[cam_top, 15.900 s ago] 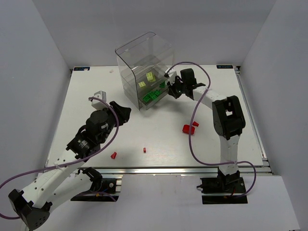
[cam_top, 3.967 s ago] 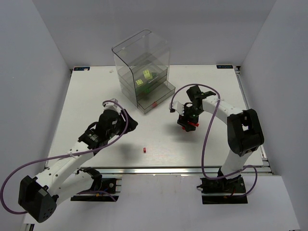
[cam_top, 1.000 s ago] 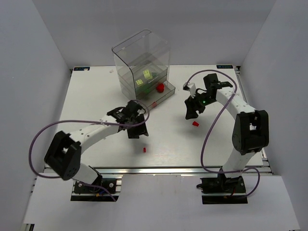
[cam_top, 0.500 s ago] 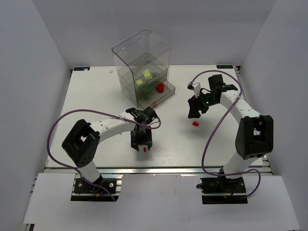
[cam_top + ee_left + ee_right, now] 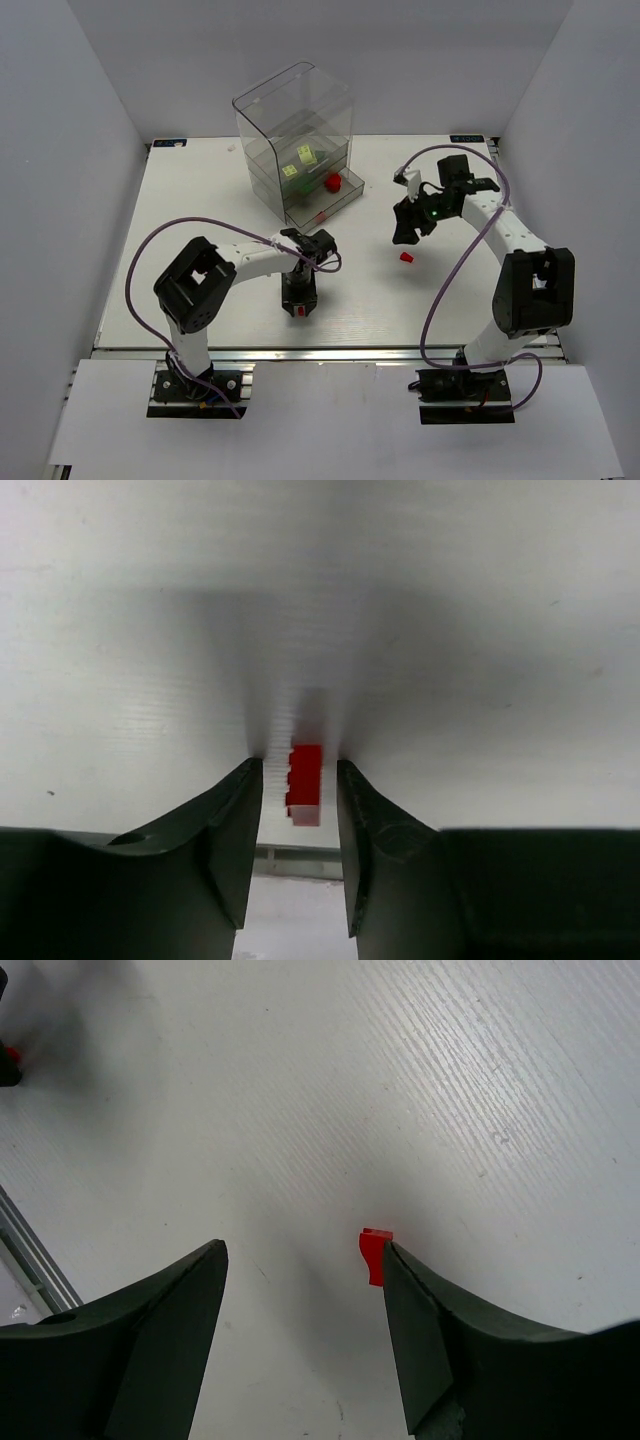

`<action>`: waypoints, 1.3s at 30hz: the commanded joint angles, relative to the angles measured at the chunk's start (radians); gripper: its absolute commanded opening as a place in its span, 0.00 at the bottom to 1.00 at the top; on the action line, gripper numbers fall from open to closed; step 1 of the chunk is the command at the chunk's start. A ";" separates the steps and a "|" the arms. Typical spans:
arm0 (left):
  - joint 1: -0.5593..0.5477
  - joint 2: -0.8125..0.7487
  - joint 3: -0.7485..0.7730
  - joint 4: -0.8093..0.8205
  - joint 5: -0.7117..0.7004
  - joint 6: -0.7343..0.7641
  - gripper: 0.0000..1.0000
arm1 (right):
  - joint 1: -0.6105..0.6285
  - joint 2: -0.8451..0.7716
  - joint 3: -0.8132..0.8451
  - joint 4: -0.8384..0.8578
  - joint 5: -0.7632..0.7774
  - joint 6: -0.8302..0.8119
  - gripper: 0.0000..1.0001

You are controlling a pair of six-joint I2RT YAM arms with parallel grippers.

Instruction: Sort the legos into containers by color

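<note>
A tiny red lego (image 5: pixel 299 313) (image 5: pixel 305 778) lies on the white table near the front edge. My left gripper (image 5: pixel 299 304) (image 5: pixel 299 764) points down over it, open, one finger on each side and a narrow gap both ways. A second small red lego (image 5: pixel 405 257) (image 5: pixel 373 1255) lies right of centre. My right gripper (image 5: pixel 404 234) (image 5: pixel 303 1247) hovers above it, open wide, the brick just beside its right fingertip (image 5: pixel 398 1260). The containers (image 5: pixel 295 140) stand at the back, the lowest drawer (image 5: pixel 350 192) pulled out with a red brick (image 5: pixel 332 182) inside; yellow-green bricks (image 5: pixel 300 160) sit higher up.
Another small red piece (image 5: pixel 320 215) lies at the front of the pulled-out drawer. Purple cables loop over both arms. The table's metal front rail (image 5: pixel 330 352) runs just below the left gripper, and white walls enclose the other sides.
My left gripper swung from beside the drawer down to the tiny red lego and its jaws narrowed around it. The right gripper drifted slightly right and opened.
</note>
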 commanded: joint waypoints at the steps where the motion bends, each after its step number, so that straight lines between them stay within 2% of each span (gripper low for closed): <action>1: -0.004 -0.005 0.044 0.031 -0.043 0.002 0.45 | -0.004 -0.060 -0.024 0.019 -0.008 0.010 0.68; 3: -0.004 -0.010 0.039 0.039 -0.040 0.006 0.39 | -0.001 -0.073 -0.035 0.022 -0.007 0.010 0.68; 4: -0.004 -0.012 0.038 0.043 -0.039 0.004 0.29 | -0.002 -0.080 -0.045 0.024 -0.004 0.010 0.68; 8: -0.004 -0.042 0.038 0.051 -0.030 0.006 0.11 | -0.002 -0.094 -0.065 0.027 0.001 0.010 0.68; 11: -0.004 -0.090 0.047 0.071 -0.025 0.022 0.01 | -0.002 -0.102 -0.081 0.030 0.010 0.010 0.68; 13: -0.004 -0.122 0.056 0.094 -0.023 0.056 0.00 | -0.001 -0.108 -0.088 0.038 0.031 0.013 0.67; 17: -0.004 -0.202 0.116 0.192 -0.097 0.253 0.00 | -0.002 -0.131 -0.122 0.114 0.110 0.074 0.67; 19: -0.004 -0.228 0.139 0.232 -0.189 0.350 0.00 | -0.002 -0.133 -0.128 0.170 0.168 0.108 0.59; 20: -0.004 -0.228 0.153 0.276 -0.221 0.449 0.00 | -0.002 -0.133 -0.127 0.182 0.183 0.145 0.50; 21: -0.004 -0.226 0.182 0.296 -0.265 0.501 0.00 | -0.001 -0.130 -0.125 0.212 0.205 0.171 0.17; 22: -0.004 -0.211 0.193 0.351 -0.270 0.568 0.00 | 0.001 -0.120 -0.119 0.217 0.237 0.191 0.06; 23: 0.009 -0.199 0.203 0.375 -0.269 0.692 0.00 | -0.002 -0.114 -0.115 0.220 0.237 0.199 0.00; 26: 0.019 -0.113 0.286 0.415 -0.261 0.870 0.00 | -0.002 -0.103 -0.105 0.236 0.248 0.208 0.00; 31: 0.019 0.066 0.503 0.416 -0.410 1.070 0.00 | -0.001 -0.099 -0.089 0.254 0.251 0.225 0.00; 35: 0.028 0.212 0.593 0.480 -0.529 1.244 0.00 | -0.002 -0.100 -0.089 0.248 0.257 0.220 0.00; 39: 0.066 0.275 0.624 0.536 -0.580 1.253 0.00 | -0.005 -0.117 -0.102 0.246 0.277 0.197 0.00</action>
